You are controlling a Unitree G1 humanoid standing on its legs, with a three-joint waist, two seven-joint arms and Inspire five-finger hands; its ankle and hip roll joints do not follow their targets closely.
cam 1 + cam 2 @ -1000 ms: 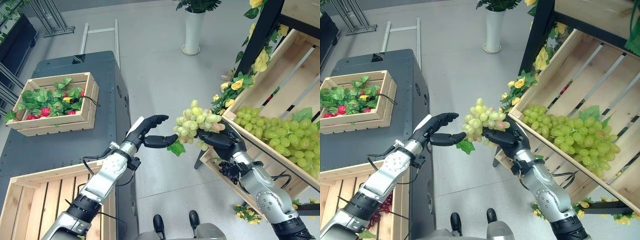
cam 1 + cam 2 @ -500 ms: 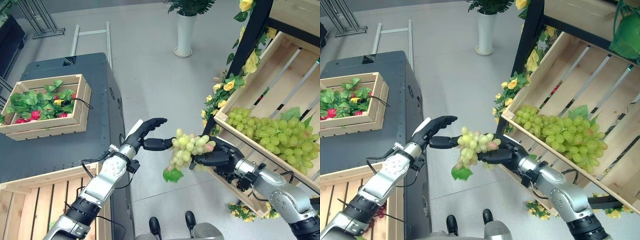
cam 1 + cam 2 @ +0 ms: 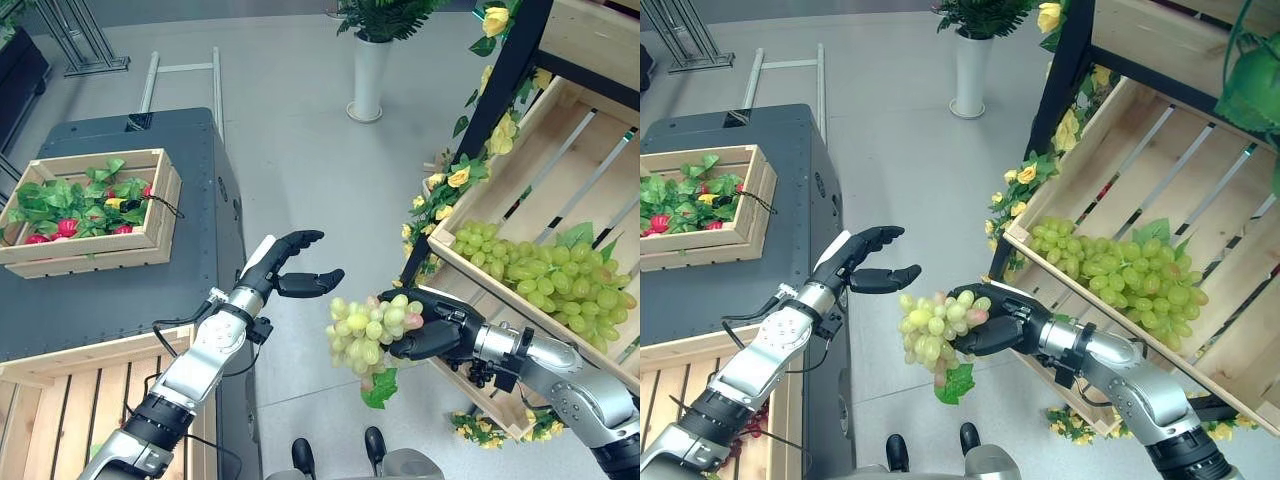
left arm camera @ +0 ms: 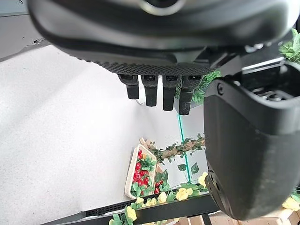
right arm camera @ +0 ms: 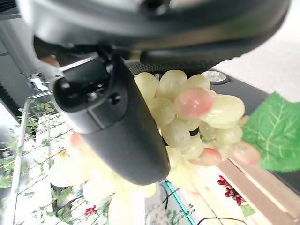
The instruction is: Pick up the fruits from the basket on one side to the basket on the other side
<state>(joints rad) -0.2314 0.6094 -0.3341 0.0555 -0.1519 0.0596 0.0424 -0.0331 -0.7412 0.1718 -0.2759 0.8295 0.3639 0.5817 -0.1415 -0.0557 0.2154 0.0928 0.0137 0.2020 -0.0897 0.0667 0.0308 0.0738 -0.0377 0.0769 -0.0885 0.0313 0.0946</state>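
My right hand is shut on a bunch of green grapes with a green leaf hanging under it, held over the floor between the two sides. The right wrist view shows the grapes pressed against the palm under the thumb. My left hand is open, palm toward the bunch, a short way up and left of it and apart from it. On the right, a slanted wooden crate holds more green grapes. At the lower left is a slatted wooden crate.
A small wooden box of red fruit and leaves sits on a dark grey cabinet at the left. A white vase with a plant stands on the floor at the back. Yellow flowers trail down a black post by the right crate.
My right hand has carried the grape bunch down and to the left, away from the right crate. My left hand has drawn back slightly and stays open.
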